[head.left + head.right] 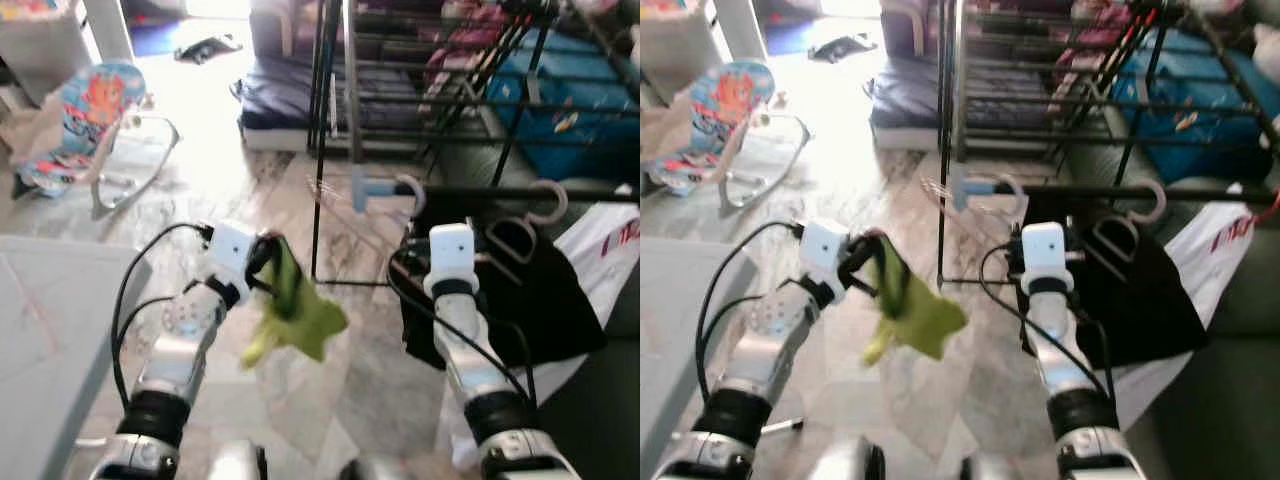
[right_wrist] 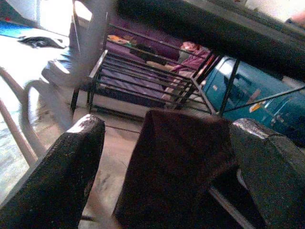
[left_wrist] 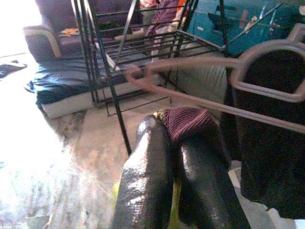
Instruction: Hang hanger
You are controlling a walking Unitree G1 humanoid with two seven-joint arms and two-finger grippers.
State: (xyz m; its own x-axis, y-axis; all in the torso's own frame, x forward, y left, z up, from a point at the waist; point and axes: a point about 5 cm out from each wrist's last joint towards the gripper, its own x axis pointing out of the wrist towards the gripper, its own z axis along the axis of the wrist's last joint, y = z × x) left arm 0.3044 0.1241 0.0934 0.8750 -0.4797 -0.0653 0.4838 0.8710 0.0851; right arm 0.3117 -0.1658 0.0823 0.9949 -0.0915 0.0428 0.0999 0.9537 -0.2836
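Black horizontal rail (image 1: 560, 192) of a metal drying rack, right of centre, partly cut off at the right edge. On it: two pale curved hanger hooks (image 1: 548, 200), at least one hanger body bare in front of a black garment (image 1: 540, 290) draped below the rail; a white cloth with red print (image 1: 610, 250) hangs just right of it, cropped by the frame.

Left gripper (image 3: 176, 157): two black fingers pressed together on a lime-green garment (image 1: 295, 315) with a dark maroon knit collar (image 3: 188, 125); cloth hangs limp left of the rack, in mid-air over the floor. A thin brown hanger (image 3: 200, 86) shows past the fingertips in the left wrist view, long axis running roughly level toward the rail, hook end toward the right; whether it carries the green garment cannot be told.

Right gripper (image 2: 167, 157): fingers spread apart, dark cloth between them, close under the rail; contact with the cloth uncertain, picture blurred.

Floor: grey-brown marbled stone (image 1: 350, 380), bright glare at far left. Grey table edge (image 1: 50, 330) near left. Patterned blue-and-orange baby bouncer (image 1: 85, 125) far left. Dark navy mattress (image 1: 280, 95) and tall black wire shelving (image 1: 440, 70) at the far side; teal bag (image 1: 580, 100) far right.
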